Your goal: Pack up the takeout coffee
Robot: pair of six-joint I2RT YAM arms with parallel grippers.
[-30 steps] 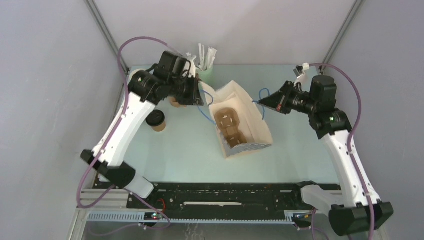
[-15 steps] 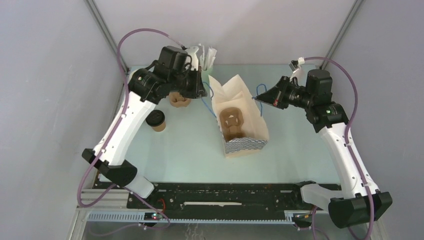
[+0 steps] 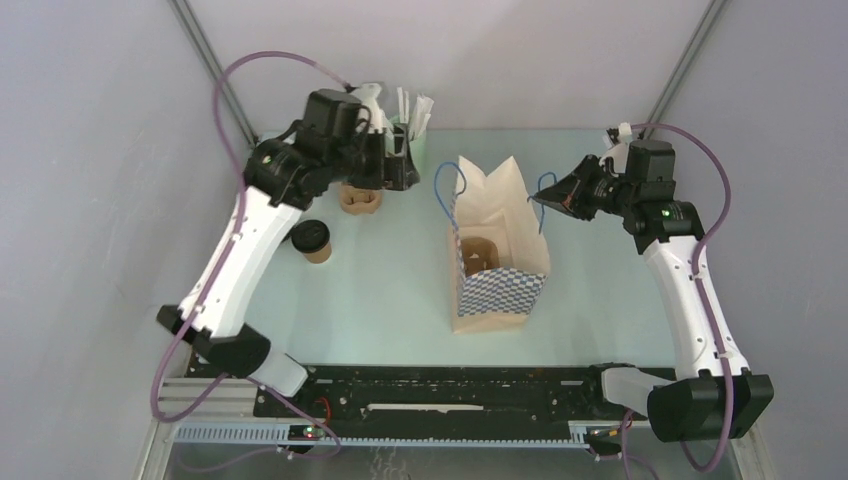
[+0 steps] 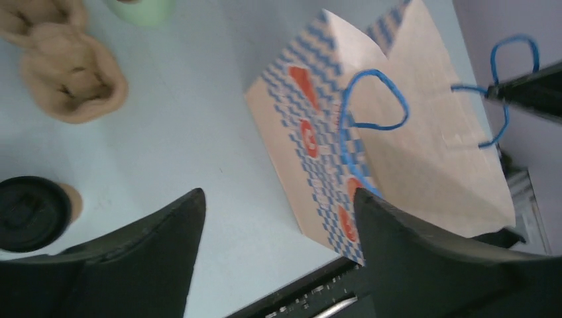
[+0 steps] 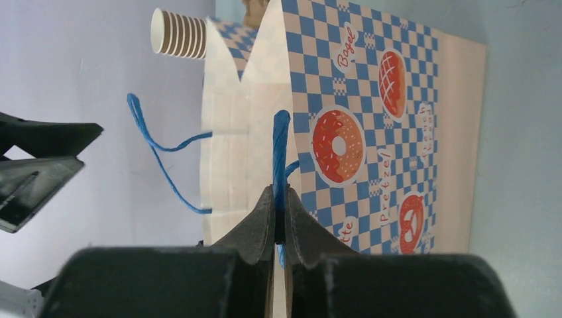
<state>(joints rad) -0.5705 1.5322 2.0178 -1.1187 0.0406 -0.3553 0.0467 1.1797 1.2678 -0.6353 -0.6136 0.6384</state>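
Note:
One takeout coffee [image 3: 313,239], a brown cup with a black lid, stands at the left of the table; it also shows in the left wrist view as the takeout coffee [image 4: 30,212] at the lower left. A checkered paper bag [image 3: 500,275] stands upright at centre with a brown pulp carrier [image 3: 478,252] inside. My right gripper [image 5: 279,199] is shut on the bag's right blue handle [image 5: 281,142]. My left gripper [image 4: 278,195] hangs open and empty, up and left of the bag's left handle [image 4: 371,99].
A second pulp carrier [image 3: 360,198] lies under the left arm. A green cup [image 3: 415,145] of white sticks stands at the back. A stack of lidless cups [image 5: 179,33] shows beyond the bag in the right wrist view.
The left gripper has let go of the bag's left handle and opened wide. The bag has swung from leaning to standing upright.

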